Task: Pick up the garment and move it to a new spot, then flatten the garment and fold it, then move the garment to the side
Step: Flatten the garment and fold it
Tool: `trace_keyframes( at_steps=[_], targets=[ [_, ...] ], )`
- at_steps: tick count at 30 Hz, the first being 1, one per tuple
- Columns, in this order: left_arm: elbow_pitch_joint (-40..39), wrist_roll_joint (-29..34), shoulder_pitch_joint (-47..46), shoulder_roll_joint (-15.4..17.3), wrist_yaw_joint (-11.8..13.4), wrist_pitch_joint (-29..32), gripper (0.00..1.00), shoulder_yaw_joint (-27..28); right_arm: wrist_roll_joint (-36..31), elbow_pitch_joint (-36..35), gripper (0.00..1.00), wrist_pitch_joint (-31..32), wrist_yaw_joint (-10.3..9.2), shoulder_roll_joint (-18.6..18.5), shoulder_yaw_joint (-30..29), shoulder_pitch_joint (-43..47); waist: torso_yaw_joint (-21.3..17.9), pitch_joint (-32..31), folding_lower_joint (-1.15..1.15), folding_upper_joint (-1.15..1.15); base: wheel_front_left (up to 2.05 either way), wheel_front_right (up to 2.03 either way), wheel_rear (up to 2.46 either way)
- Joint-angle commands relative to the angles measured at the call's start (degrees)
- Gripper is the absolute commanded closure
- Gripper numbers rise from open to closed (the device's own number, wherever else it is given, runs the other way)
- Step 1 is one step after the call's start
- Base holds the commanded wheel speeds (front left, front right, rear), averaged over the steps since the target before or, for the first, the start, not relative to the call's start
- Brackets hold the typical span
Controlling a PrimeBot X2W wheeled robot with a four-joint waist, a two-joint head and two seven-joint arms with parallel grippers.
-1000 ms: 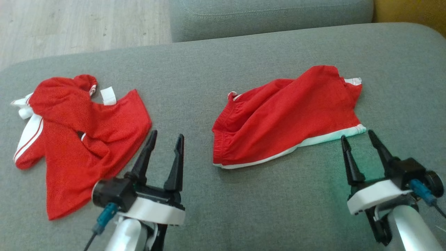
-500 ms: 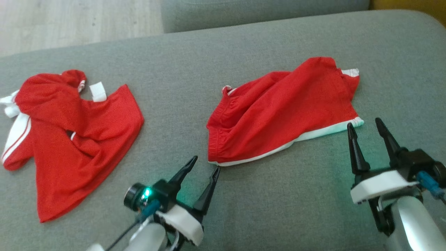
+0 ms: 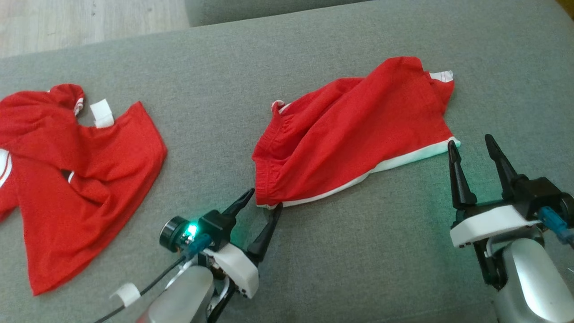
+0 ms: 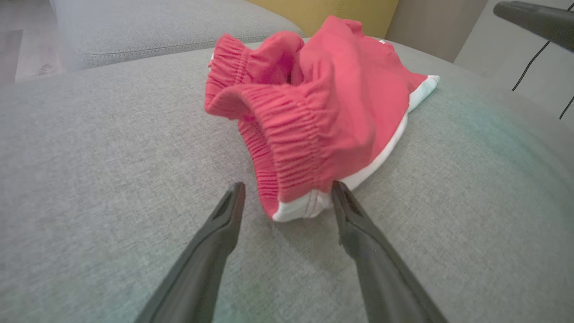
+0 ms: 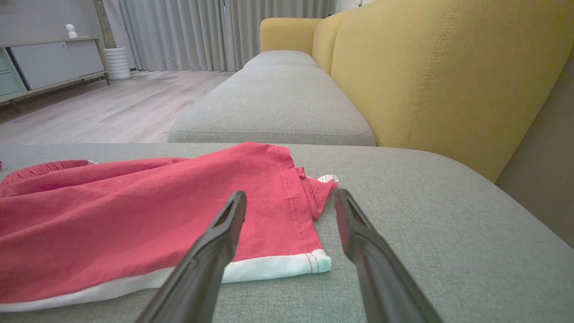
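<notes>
Grey upholstered cushion (image 3: 314, 49) with white-trimmed red shorts (image 3: 354, 130) lying rumpled near its middle. The left gripper (image 3: 264, 198) is spread wide, one finger on either side of the shorts' elastic waistband corner, grasping nothing. The right gripper (image 3: 469, 140) is also spread and empty, just beside the white hem corner. A red jersey (image 3: 89, 179) lies well apart to the left.

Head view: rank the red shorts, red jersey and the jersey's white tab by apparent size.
Largest: red jersey and red shorts, too alike to rank; the jersey runs off the left edge.
Smallest: white tab.
</notes>
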Motion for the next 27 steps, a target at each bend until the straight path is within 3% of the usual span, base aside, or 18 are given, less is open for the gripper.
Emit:
trace_keyframes(
  at_steps=[1, 2, 3, 4, 17, 27],
  targets=[
    [-0.9, -0.8, -2.6, 0.6, 0.1, -0.7, 0.00, 0.9, -0.6, -1.7, 0.00, -0.6, 0.39, 0.0, 0.7, -1.7, -0.1, 0.1, -0.01, 0.00, 0.00, 0.00, 0.00],
    [-0.8, -1.1, -2.8, 0.5, 0.1, -0.8, 0.18, 0.6, -0.6, -1.6, 0.00, -0.6, 0.39, -0.1, 0.5, -1.7, -0.1, 0.1, -0.01, 0.00, 0.00, 0.00, 0.00],
    [-0.8, -1.3, -3.0, 0.5, 0.1, -0.9, 0.68, 0.3, -0.7, -1.5, 0.00, -0.5, 0.39, -0.1, 0.4, -1.7, 0.0, 0.1, -0.01, 0.00, 0.00, 0.00, 0.00],
    [-0.9, -1.4, -3.2, 0.6, 0.1, -1.0, 1.00, 0.2, -0.8, -1.3, 0.00, -0.4, 0.39, -0.1, 0.2, -1.7, 0.0, 0.1, -0.01, 0.00, 0.00, 0.00, 0.00],
    [-9.1, -0.1, -1.0, 2.3, 1.4, -1.3, 1.00, 5.6, -5.4, 4.6, 0.00, 5.8, 0.39, 1.7, -5.5, -1.5, 2.6, -0.5, -0.01, 0.00, 0.00, 0.00, 0.00],
    [-10.2, 1.4, -0.1, 1.9, 1.1, -1.3, 1.00, 6.4, -5.2, 9.1, 0.00, 9.0, 0.39, 2.9, -2.9, -2.9, 3.3, -0.3, -0.01, 0.00, 0.00, 0.00, 0.00]
  ],
)
